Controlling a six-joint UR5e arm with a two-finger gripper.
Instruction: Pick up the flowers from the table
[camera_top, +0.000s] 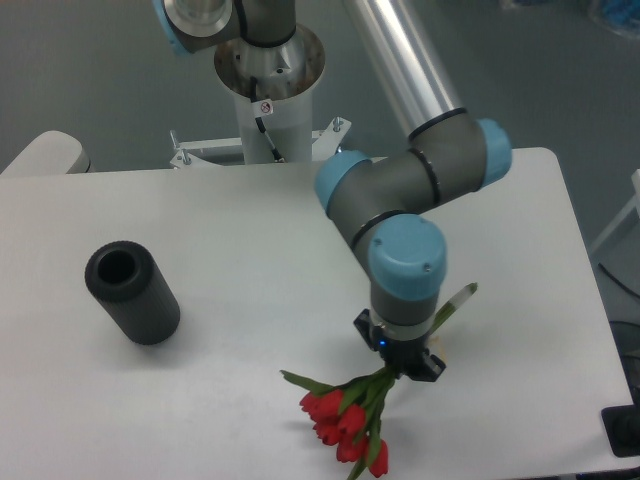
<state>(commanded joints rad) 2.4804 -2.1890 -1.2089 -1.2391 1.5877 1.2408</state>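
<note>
From its base at twelve o'clock the arm reached down toward five o'clock, elbow bent, grey links and blue caps stacked over a wrist that pointed straight down, and the gripper (405, 366) sat low beneath it, fingers mostly hidden, clamped on the flowers (352, 428).
</note>
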